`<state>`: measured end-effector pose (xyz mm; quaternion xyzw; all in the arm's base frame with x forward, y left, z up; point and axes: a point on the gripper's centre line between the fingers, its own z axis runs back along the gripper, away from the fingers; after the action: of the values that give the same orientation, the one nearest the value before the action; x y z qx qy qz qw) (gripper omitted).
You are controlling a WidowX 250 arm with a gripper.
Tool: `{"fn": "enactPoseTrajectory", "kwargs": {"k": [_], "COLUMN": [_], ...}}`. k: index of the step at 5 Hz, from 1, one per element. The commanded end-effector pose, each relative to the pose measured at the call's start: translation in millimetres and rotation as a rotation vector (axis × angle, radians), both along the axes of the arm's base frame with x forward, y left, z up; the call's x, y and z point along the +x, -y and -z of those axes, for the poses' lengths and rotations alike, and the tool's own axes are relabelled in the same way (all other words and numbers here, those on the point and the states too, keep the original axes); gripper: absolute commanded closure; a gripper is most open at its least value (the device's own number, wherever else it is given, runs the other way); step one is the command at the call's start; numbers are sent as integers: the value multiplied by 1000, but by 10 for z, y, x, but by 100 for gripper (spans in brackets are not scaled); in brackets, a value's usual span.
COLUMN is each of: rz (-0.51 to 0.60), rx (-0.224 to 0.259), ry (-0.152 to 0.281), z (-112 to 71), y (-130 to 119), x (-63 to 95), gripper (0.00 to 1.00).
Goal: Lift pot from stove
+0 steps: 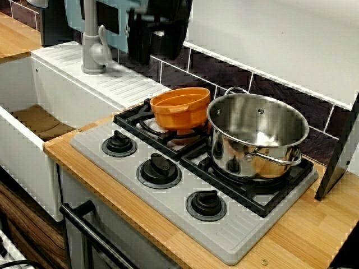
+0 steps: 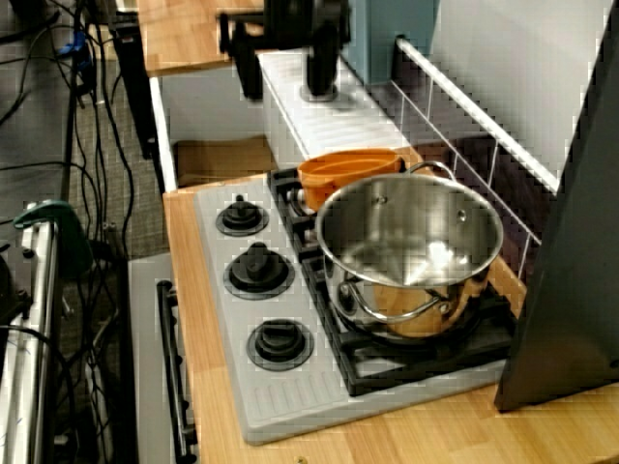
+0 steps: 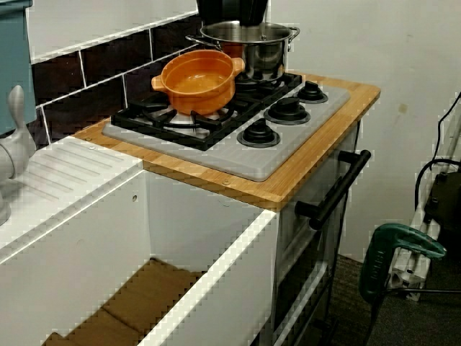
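Observation:
The small orange pot (image 1: 180,107) (image 2: 348,170) (image 3: 198,81) sits on the back-left burner grate of the grey stove (image 1: 168,193) (image 2: 232,358) (image 3: 284,148). It is empty and stands close against the big steel pot. My gripper (image 1: 148,33) (image 2: 290,48) is a dark, blurred shape high over the white drainboard, behind and to the left of the pot and well apart from it. Its fingers are not distinct, so whether it is open or shut does not show. The sink-side view shows it only at the top edge.
A large shiny steel pot (image 1: 258,137) (image 2: 406,251) (image 3: 248,47) fills the right burner. A grey faucet (image 1: 92,47) stands on the drainboard (image 1: 95,73) beside a deep white sink (image 3: 144,288). A black slanted panel (image 1: 339,151) leans at the stove's right.

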<state>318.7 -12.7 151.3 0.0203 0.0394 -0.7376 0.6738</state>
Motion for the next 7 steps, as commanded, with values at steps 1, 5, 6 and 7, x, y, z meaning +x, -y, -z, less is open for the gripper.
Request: {"fn": "enactPoseTrajectory", "kwargs": {"k": [1,5,6,7], "rz": [-34,-98,-115,-181], "rx": [-57,-105,-108,-85], "ry": [24,-46,-54,-37], "z": [223,631,688,755], "y": [-217,-14,17,3], "x": [-20,180,229,231], "gripper": [0,0,0,0]}}
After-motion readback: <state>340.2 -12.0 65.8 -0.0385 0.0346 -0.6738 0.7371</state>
